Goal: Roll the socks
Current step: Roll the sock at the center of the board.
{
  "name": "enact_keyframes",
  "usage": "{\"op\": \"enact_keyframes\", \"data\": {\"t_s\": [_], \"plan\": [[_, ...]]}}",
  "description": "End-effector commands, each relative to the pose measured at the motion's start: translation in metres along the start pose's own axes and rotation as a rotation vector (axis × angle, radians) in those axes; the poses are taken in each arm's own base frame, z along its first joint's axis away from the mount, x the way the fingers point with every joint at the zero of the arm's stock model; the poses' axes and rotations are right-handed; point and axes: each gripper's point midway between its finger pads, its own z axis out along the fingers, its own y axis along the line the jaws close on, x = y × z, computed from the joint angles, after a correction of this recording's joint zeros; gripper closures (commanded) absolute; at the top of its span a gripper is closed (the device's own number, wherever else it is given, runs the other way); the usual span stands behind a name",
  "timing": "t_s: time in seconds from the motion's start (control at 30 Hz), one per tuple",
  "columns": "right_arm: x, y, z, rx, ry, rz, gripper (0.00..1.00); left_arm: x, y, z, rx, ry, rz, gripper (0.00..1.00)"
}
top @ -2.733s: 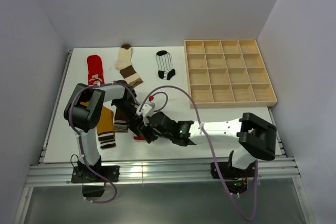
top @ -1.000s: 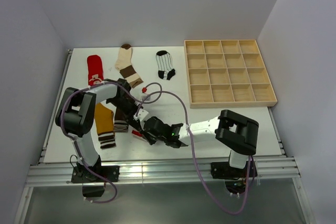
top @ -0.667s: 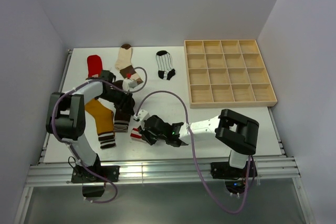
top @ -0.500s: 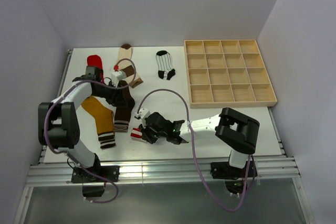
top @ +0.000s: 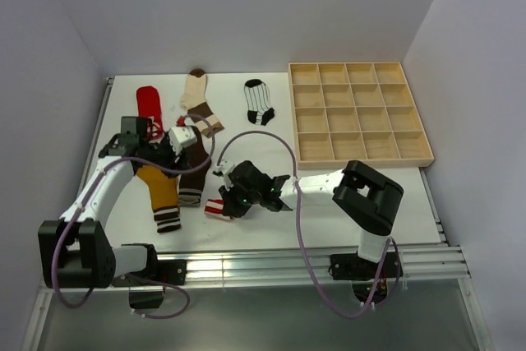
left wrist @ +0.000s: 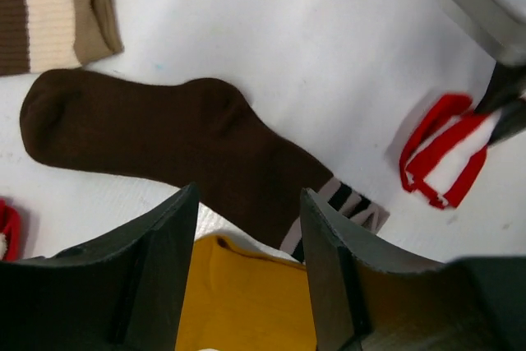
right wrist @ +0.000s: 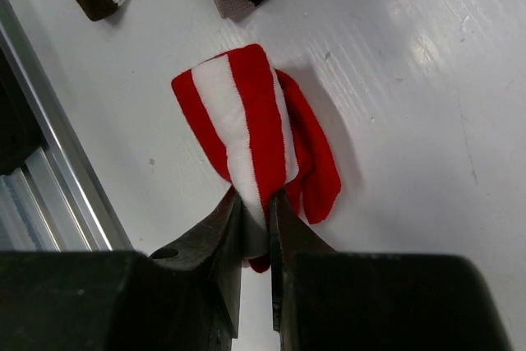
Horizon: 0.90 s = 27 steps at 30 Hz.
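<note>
The right pincer [right wrist: 255, 207] is clamping the rolled red-white striped sock [right wrist: 242, 121], which is lying on the white worktop [right wrist: 427, 121] near its front edge. The left pincer [left wrist: 246, 203] is hovering, jaws apart, above the dark brown sock [left wrist: 164, 137] and the mustard sock [left wrist: 238, 302].

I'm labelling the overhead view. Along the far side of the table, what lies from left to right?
Left to right: red sock → cream-and-brown sock → white sock with black stripes → wooden compartment tray.
</note>
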Motion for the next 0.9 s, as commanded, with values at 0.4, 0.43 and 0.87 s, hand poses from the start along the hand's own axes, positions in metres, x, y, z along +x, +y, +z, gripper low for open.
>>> {"op": "enact_keyframes", "data": {"t_s": [0.4,0.43,0.87], "plan": [[0.058,-0.038,0.002,0.052,0.302,0.154,1.0,0.03,-0.07,0.03,-0.02,0.097,0.477,0.3],[0.062,-0.038,0.002,0.047,0.317,0.165,1.0,0.03,-0.072,0.03,-0.02,0.095,0.489,0.3],[0.066,-0.045,0.005,0.035,0.377,0.233,1.0,0.038,-0.115,0.045,0.049,0.067,0.518,0.29]]}}
